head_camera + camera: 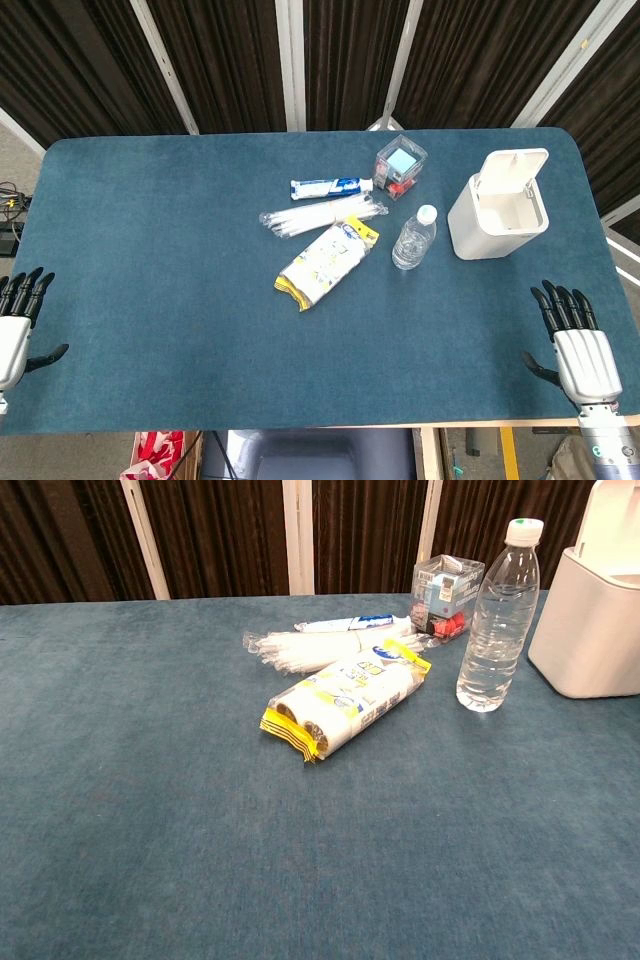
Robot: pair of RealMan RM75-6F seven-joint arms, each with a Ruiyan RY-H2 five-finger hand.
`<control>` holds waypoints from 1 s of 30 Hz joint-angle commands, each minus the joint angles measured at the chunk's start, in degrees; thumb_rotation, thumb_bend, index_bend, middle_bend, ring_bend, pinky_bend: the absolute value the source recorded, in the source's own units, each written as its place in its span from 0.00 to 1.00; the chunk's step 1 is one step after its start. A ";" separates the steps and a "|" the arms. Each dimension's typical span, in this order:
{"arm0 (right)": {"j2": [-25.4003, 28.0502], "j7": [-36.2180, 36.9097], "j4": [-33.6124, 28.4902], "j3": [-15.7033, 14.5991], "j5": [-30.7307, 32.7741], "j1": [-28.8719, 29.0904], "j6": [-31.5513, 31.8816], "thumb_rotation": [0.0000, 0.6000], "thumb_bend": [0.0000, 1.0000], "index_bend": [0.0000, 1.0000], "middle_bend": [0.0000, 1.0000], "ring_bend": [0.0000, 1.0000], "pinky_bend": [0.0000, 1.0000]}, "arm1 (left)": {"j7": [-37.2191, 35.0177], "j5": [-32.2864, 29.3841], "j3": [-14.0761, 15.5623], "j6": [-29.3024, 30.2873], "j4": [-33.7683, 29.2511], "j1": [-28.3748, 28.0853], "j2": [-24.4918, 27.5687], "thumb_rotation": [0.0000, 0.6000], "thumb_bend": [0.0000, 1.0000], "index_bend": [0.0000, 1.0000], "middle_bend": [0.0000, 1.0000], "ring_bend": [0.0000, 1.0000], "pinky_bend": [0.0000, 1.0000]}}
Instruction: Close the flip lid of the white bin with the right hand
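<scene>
The white bin [492, 224] stands at the right side of the blue table, with its flip lid [513, 168] raised upright at the back and the inside showing. In the chest view the bin [590, 620] is cut off at the right edge. My right hand [578, 347] hovers over the table's front right edge, fingers spread and holding nothing, well short of the bin. At the front left edge, my left hand [17, 328] also hovers with its fingers apart and empty. Neither hand shows in the chest view.
A clear water bottle [414, 238] stands just left of the bin. Further left lie a yellow-and-white packet [326, 263], a bundle of clear plastic straws [322, 215], a toothpaste tube [330, 187] and a small clear box [401, 165].
</scene>
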 commanded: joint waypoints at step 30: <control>1.18 0.93 -4.11 2.17 2.92 1.78 -2.39 1.00 0.24 0.00 0.01 0.03 0.11 | -1.53 0.38 -0.25 2.28 -0.52 1.17 1.01 1.00 0.00 0.00 0.00 0.00 0.00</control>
